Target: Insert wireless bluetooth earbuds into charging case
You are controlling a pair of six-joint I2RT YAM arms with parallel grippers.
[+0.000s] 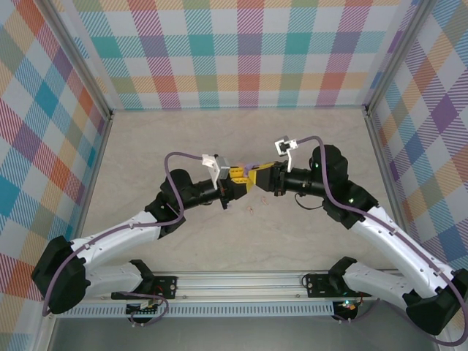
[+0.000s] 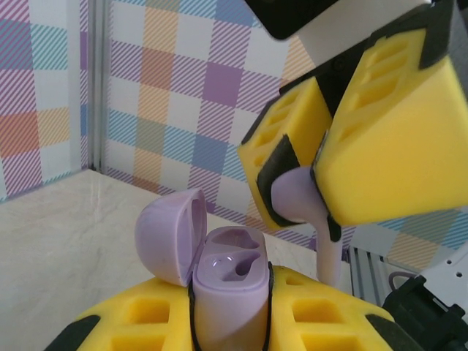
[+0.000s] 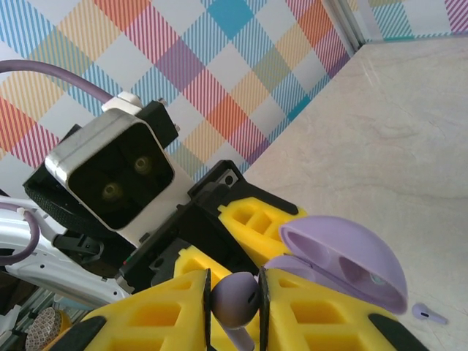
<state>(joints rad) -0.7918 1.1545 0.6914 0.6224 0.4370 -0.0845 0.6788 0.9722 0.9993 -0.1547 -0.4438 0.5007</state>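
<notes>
Clamping a smooth stemmed earbud [image 2: 292,201] is the foam-padded right hand [image 3: 235,292].

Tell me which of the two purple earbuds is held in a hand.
The purple earbud pinched in the right hand, close to the open case. The other purple earbud lies loose on the table, with nothing touching it.

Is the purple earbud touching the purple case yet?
Apart. The left wrist view shows a clear gap between the earbud, pinched in the right tool, and the open case held by the left tool.
</notes>
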